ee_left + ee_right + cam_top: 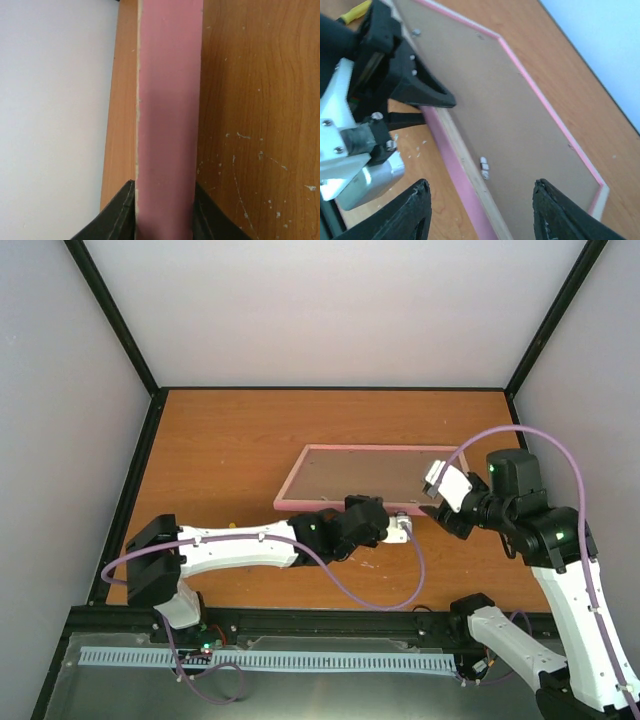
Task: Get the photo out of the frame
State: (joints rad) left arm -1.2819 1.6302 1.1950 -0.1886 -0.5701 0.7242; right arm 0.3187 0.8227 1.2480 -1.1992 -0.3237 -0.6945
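Observation:
The pink frame [300,490] is held tilted, back-up, over the wooden table, and its brown backing board [505,110] fills the opening. The photo is hidden under that board. My left gripper [358,506] is shut on the frame's near long edge. In the left wrist view the pink edge [167,100] runs up from between the two black fingers [117,215]. My right gripper [482,205] hovers open over the same near edge, further right, with nothing between its fingers [415,212]. A small metal tab [484,168] sits on the board just ahead of it.
The orange table [220,460] is bounded by pale walls and black corner posts. Its surface is flecked with white scratches [250,145] near the frame. The left gripper's body and silver camera housing [367,175] sit close to the right gripper's left finger.

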